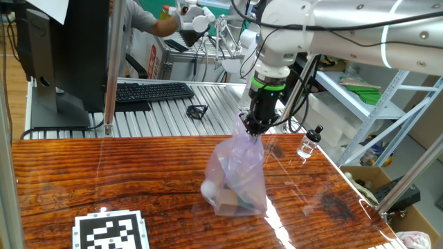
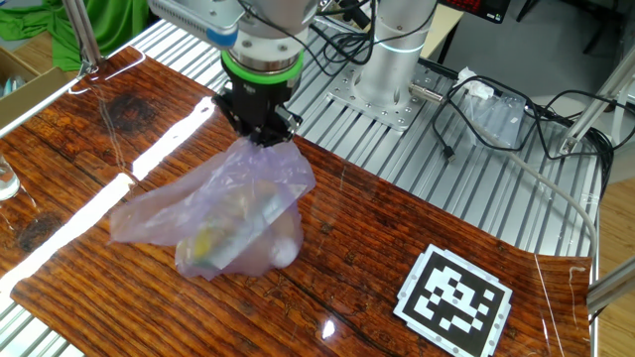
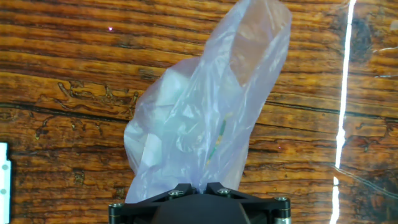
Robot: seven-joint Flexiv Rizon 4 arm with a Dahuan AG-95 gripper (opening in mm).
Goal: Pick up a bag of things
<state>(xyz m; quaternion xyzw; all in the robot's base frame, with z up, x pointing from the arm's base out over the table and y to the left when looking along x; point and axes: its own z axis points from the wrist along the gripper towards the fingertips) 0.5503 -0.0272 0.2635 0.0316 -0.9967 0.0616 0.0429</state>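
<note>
Hand view: gripper (image 3: pixel 199 190) sits at the bottom edge, fingers closed on the gathered top of the bag of things (image 3: pixel 205 118), plastic bunched between the black finger bases. Bag is translucent pale lilac, crinkly, white and greenish items showing through; it hangs from the pinch down toward the table (image 3: pixel 68 74). Can't tell from the pictures whether the bag's bottom is touching the wood or just clear of it. Table surface is glossy dark reddish wood with strong grain, bright streaks of light reflected across it. From one fixed view, nearest the camera a black-and-white marker tag (image 1: pixel 112 232) lies flat on the front-left of the wood; the bag (image 1: pixel 239 176) is mid-table with a white ball (image 1: pixel 210 188) at its lower left, gripper (image 1: pixel 256 124) directly above on the white arm (image 1: pixel 332 31) with a green ring at the wrist. A small clear bottle with black cap (image 1: pixel 309 143) stands upright near the right edge, apart from the bag. Beyond the wood is ribbed aluminium decking with a black keyboard (image 1: pixel 154 90) and a small black clip (image 1: pixel 197 111), monitor (image 1: pixel 59 52) at left. Farther back: a person's arm, shelving at right, cardboard boxes on the floor. Other fixed view shows the arm base (image 2: pixel 387 59) bolted to the decking, cables trailing right.
</note>
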